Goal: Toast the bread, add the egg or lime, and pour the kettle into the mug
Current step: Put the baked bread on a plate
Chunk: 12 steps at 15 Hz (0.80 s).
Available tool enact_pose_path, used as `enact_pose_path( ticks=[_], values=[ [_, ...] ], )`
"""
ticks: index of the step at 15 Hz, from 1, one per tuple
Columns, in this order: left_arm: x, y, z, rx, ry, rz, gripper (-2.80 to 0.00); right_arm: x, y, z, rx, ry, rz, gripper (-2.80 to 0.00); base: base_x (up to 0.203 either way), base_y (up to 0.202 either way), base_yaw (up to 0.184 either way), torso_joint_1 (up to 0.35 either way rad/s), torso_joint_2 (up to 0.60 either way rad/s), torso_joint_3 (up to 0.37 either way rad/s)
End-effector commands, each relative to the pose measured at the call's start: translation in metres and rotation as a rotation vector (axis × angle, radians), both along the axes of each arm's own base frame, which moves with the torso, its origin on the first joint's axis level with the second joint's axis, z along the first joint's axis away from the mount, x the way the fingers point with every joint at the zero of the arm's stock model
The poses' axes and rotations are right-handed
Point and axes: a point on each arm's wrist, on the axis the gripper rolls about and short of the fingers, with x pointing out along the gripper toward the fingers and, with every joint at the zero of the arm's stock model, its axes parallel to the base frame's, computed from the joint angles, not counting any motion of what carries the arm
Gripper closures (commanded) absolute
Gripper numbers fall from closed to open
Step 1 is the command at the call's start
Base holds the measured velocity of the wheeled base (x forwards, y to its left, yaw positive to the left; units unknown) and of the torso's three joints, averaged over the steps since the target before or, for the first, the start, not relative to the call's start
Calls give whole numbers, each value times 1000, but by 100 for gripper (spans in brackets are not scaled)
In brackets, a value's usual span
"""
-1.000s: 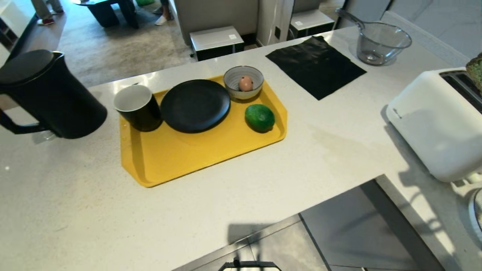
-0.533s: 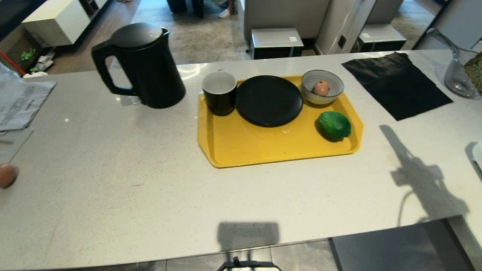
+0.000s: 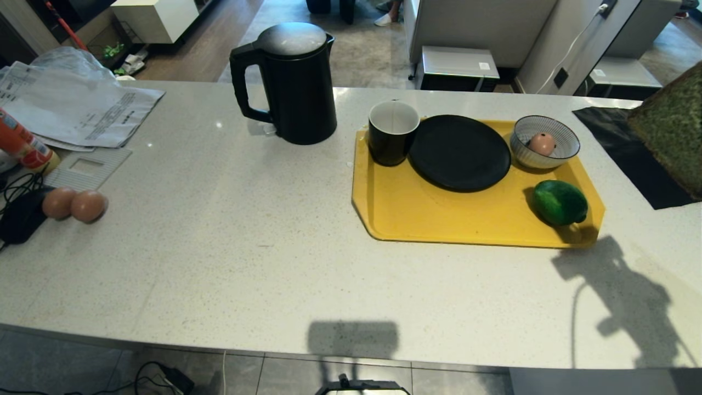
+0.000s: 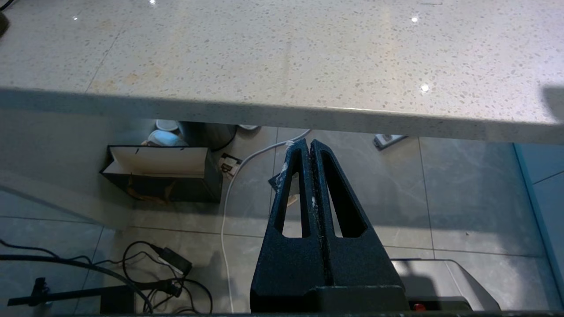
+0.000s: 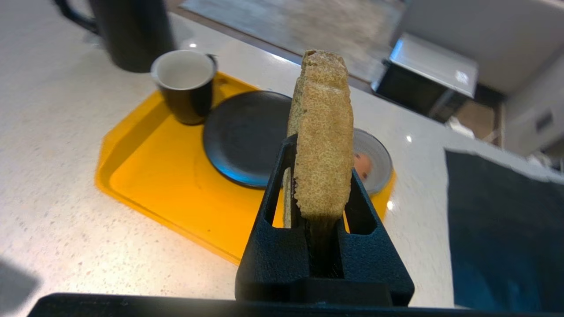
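Porous, crusted bread (image 5: 324,145) pinched edgewise in right hand (image 5: 320,185).

No legible text anywhere. Printed sheets (image 3: 77,107) at approx 10 o'clock on the counter (image 3: 247,247) carry lines of print, too small to read. Small white stickers on the grey boxes (image 3: 459,61) at 12–1 o'clock also unreadable.

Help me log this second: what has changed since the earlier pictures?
The head camera swung away from the toaster, so the whole counter shifted. The bread, clamped in the right gripper, now looms larger at the head view's right edge. Kettle, mug, lime and tray keep their arrangement; the left gripper stays parked, shut.
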Motion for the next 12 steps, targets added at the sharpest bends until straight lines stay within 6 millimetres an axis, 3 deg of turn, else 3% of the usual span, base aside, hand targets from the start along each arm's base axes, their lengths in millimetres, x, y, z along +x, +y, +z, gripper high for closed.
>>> enact_pose_path(
  ticks=[1,6,9,12],
  values=[
    [1,0,-5,-1,15,0,0,13,3,-5,-48,28,72,0,0,0,0,0,0,0],
    [1,0,-5,-1,15,0,0,49,29,-14,-74,114,252,0,0,0,0,0,0,0],
    [1,0,-5,-1,15,1,0,75,59,-14,19,197,273,0,0,0,0,0,0,0],
    [1,0,-5,-1,15,0,0,112,94,-26,171,281,182,0,0,0,0,0,0,0]
  ],
)
